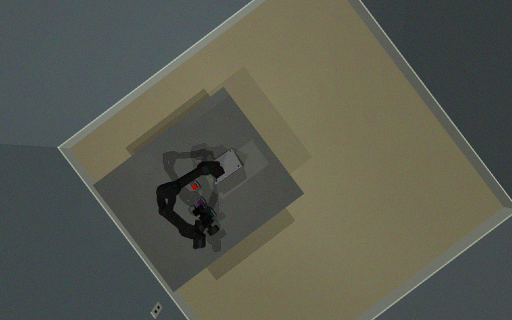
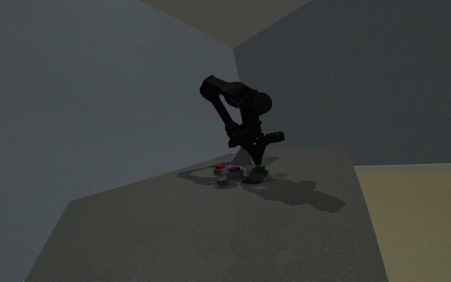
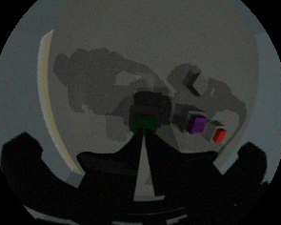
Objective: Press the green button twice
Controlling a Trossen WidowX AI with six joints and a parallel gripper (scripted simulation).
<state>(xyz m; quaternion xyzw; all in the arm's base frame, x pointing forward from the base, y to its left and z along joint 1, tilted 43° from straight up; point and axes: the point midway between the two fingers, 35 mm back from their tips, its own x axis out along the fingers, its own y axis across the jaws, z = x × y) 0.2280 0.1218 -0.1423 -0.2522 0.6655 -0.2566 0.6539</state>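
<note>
- Gripper point(image 2: 257, 162): fingers drawn together to a narrow point, nothing held between them; tip aimed straight down at green button point(image 2: 258, 169), at or just above its cap. Contact not confirmable from exterior view in the dim light; in wrist view, closed fingertips overlapping the near edge of the green cap.
- Green button: seated on a grey base on counter point(image 2: 192, 223), nearest-right member of a row of three. Whether depressed or at rest: cannot tell.
- Risk, judged: off-centre contact. Tip appearing near the cap's edge in wrist view; a slide off the edge would leave the press short of bottoming out.
- Risk, judged: incomplete release. Two presses required; too little lift between them could let both read as one.
- Purple button point(image 2: 234, 169): just beside the green one, apart from the gripper. Sideways drift during the lift could brush it, a forbidden press.
- Small grey block point(image 2: 222, 181): on counter just in front of the purple button, untouched. Low sweep on withdrawal could nudge it.
- Red button point(image 2: 219, 166): farthest in the row, well apart from the gripper; low risk.
</note>
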